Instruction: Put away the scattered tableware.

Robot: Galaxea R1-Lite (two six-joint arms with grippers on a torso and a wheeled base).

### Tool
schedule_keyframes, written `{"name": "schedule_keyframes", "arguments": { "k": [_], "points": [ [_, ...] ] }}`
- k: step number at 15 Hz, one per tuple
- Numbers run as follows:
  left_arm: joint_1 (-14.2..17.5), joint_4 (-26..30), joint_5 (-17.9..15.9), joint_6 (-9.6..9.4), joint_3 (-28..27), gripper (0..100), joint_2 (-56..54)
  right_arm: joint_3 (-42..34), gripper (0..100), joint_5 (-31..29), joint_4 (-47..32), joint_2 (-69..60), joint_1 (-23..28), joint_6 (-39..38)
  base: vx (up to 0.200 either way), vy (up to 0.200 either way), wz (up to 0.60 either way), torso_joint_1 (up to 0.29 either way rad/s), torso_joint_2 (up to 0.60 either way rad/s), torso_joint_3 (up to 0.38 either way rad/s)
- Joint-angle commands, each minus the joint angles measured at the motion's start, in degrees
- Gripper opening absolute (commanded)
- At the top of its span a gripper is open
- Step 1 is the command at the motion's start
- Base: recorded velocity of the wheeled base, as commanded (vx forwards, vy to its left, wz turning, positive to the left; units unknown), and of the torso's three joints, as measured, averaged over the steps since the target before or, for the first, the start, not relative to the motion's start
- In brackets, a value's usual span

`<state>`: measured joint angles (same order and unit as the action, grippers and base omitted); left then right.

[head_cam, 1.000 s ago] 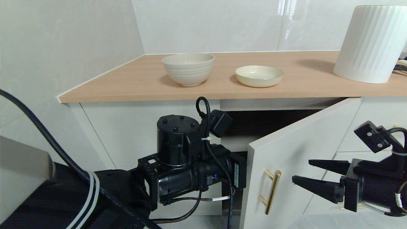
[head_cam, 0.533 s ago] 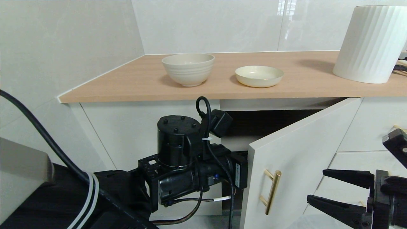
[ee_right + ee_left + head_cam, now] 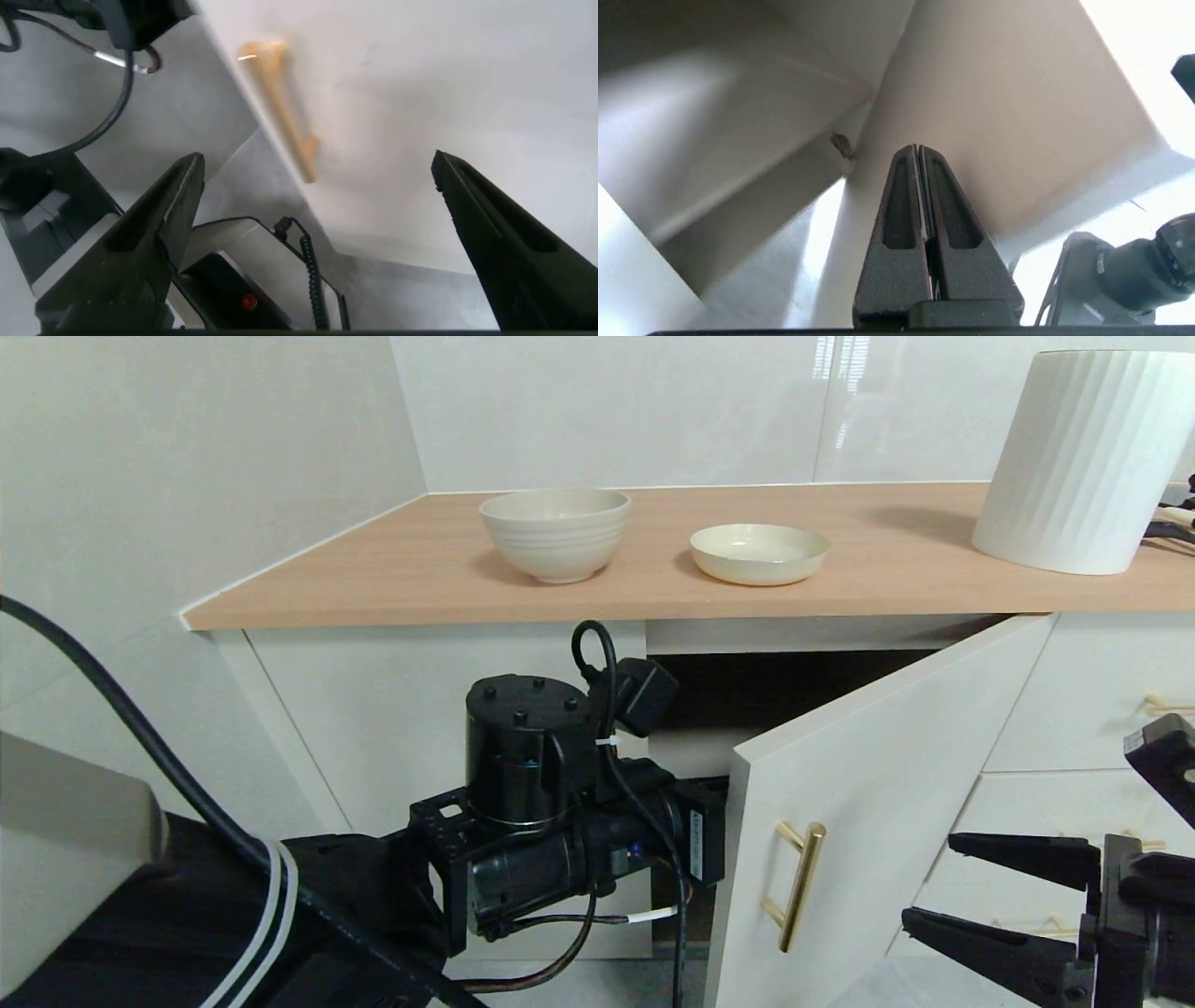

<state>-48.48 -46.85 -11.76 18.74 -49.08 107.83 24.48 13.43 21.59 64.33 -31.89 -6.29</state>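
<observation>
The right gripper (image 3: 929,882) is hanging low, off to the right of the white cabinet door (image 3: 868,775), w/ jaws wide apart and holding nothing. Vs 1 s ago it is backing away from the brass bar handle (image 3: 795,887), which it was nearly at. Over the last half sec it's barely moving. The head cam itself is shifting a bit, so the counter's small slide isn't real movement. The door is standing ajar, same as before.

The left gripper (image 3: 918,154) is sitting w/ jaws pressed together, empty, close to the door's inner face; contact, can't tell.

The cream ribbed ceramic bowl (image 3: 555,532) and the shallow cream dish (image 3: 758,553) are sitting untouched on the light wooden countertop (image 3: 373,588), near each other, not touching.

Prob. meaning: door-opening is wrapping up, the cupboard is accessible, and tableware pickup isn't started yet.
</observation>
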Motion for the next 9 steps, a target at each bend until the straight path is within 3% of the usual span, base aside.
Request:
{"name": "schedule_keyframes", "arguments": {
  "k": [1, 5, 9],
  "points": [
    [-1.1, 0.2, -0.3, 0.16, -0.8, 0, 0.4, 0.0, 100, 0.1, 0.0, 0.1, 0.0, 0.1, -0.200, 0.000, 0.00, -0.007, 0.00, 0.002],
    [-2.3, 5.4, -0.1, 0.16, -5.3, 0, 2.6, 0.0, 100, 0.1, 0.1, -0.5, 0.0, 0.1, 0.000, 0.000, 0.00, 0.000, 0.00, 0.000],
    [-2.5, 6.0, 0.3, 0.07, -5.9, 0, 2.9, 0.9, 100, 0.1, 0.0, -3.9, 0.0, 0.0, 0.000, 0.000, 0.00, 0.000, 0.00, 0.000]
  ]
}}
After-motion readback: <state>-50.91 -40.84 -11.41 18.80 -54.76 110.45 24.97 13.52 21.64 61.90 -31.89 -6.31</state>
